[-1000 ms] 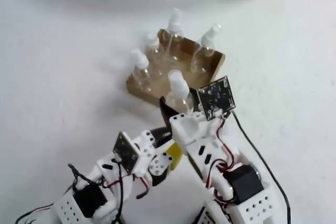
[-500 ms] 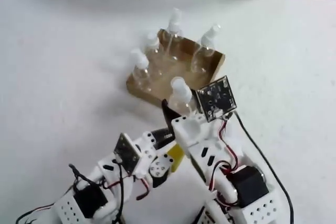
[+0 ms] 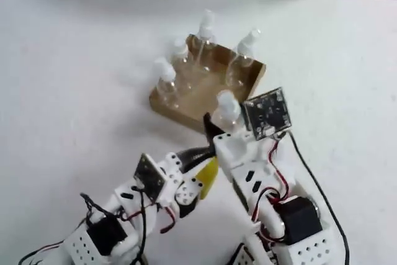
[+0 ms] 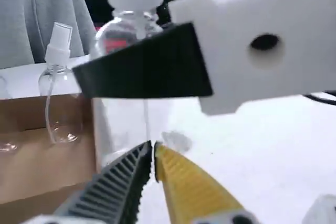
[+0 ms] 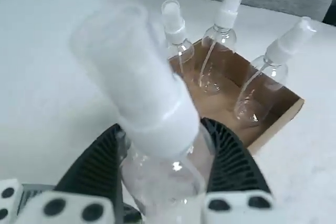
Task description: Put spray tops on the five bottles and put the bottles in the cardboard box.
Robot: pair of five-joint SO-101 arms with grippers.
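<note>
Task is looking nearly finished, judging from how things are sitting. Four bottles (image 3: 245,51) are standing upright inside the cardboard box (image 3: 166,105), each one wearing a spray top, spread along the left, far and right sides of the box. The near right part of the box floor is staying free for one more.

The fifth bottle (image 5: 152,124) is wearing a spray top too, so the capping part is looking done for all five. The right end effector (image 3: 222,123) is holding this bottle with its jaws clamped on the clear body just under the cap. The bottle is leaning a little in the grip, not hanging straight. From the high view it is sitting right at the near rim of the box, by the near right corner. I cannot tell whether its base is over the inside or over the wall, or whether it is touching anything.

The left end effector (image 4: 153,153) is resting low over the tabletop (image 3: 74,60), just beside the held bottle and outside the box. Its grey and yellow jaws are pressing together at the tips, gripping nothing.

What is left, as I am reading it: getting the fifth bottle over the free spot, setting it down upright, letting go. The near wall and the tilt are looking like the snags.
</note>
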